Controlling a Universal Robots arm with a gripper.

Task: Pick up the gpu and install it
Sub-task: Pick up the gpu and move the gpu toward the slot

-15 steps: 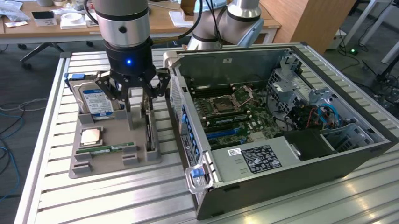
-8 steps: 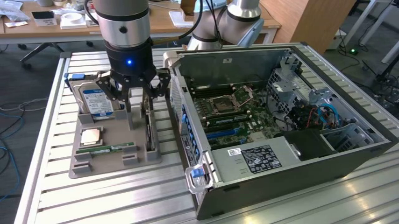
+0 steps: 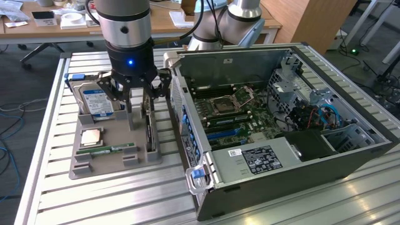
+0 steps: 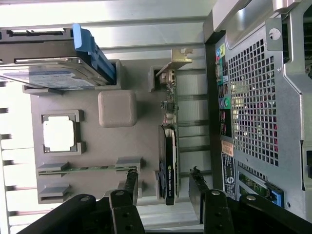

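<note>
J: Slatted metal surface (image 3: 93, 201), office desks far behind. What's on it?

K: Grey parts tray (image 3: 106, 165) at the exterior view's left. Open PC case (image 3: 281, 140) just beside it on the right, side panel off, motherboard (image 3: 231, 110) exposed.

J: gpu?

K: gpu (image 4: 168, 165) stands on edge in the tray slot on the side nearest the case. Black cooler faces the tray's middle, silver bracket at the far end. Seated in the slot, not lifted.

J: Claw?

K: Claw (image 3: 138, 101) hangs right over that slot, spread wide, one finger (image 4: 130, 180) on each side of the card. Wrist view shows a gap on both sides, so no contact and nothing gripped.

J: Rest of the tray?

K: Hard drive (image 3: 93, 101) with blue-white label upright at the far end. Processor chip (image 3: 92, 136) flat in its pocket mid-tray. Memory stick (image 3: 106, 150) lying in its groove nearer the front edge. Square grey post (image 4: 117, 108) between the drive and the card.
</note>
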